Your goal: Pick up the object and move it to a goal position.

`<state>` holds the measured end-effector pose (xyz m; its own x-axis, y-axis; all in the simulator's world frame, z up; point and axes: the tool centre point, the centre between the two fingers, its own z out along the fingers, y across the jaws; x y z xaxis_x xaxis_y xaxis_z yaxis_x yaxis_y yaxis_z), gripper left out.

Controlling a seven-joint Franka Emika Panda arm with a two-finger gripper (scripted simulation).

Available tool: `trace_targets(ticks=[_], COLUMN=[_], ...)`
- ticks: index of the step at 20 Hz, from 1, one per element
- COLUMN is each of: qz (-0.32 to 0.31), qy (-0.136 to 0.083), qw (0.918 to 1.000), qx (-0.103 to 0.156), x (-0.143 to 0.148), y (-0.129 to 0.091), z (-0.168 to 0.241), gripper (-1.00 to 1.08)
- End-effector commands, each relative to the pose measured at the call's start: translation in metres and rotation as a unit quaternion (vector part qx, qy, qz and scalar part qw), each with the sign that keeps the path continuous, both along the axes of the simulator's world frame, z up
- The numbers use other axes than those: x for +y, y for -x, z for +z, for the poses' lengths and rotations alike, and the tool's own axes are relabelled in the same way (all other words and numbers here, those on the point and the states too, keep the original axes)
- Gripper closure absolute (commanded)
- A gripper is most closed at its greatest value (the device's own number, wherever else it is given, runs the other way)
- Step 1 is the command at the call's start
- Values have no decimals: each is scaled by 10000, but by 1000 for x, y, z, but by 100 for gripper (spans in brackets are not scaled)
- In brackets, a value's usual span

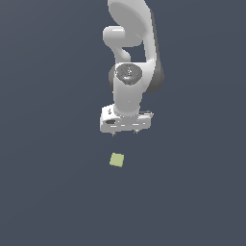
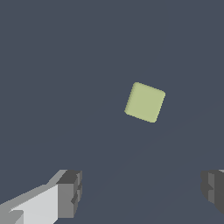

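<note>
The object, a small pale yellow-green cube [image 1: 116, 160], lies on the dark grey floor, in front of and below the white gripper in the exterior view. It shows in the wrist view [image 2: 145, 102] turned a little askew. My gripper [image 1: 124, 133] hangs above the floor, apart from the cube, and nothing is between its fingers. In the wrist view the gripper [image 2: 142, 192] is open: one dark fingertip [image 2: 70, 192] and the other [image 2: 213, 189] stand wide apart, with the cube beyond them and not between them.
The white arm [image 1: 132, 57] rises behind the gripper. The floor [image 1: 48, 182] is a plain dark grey surface with no other objects in view.
</note>
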<state>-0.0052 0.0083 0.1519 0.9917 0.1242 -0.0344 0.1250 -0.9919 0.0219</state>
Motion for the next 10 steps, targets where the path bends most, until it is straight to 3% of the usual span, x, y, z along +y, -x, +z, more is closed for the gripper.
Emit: trace_targets(ticks=[1, 6, 10], qz=[235, 875, 1501], qy=[30, 107, 176], qw=[9997, 9961, 9884], qx=[18, 71, 131], x=[0, -2, -3], y=[-3, -13, -21], z=[-4, -16, -27], gripper=[-100, -100, -100])
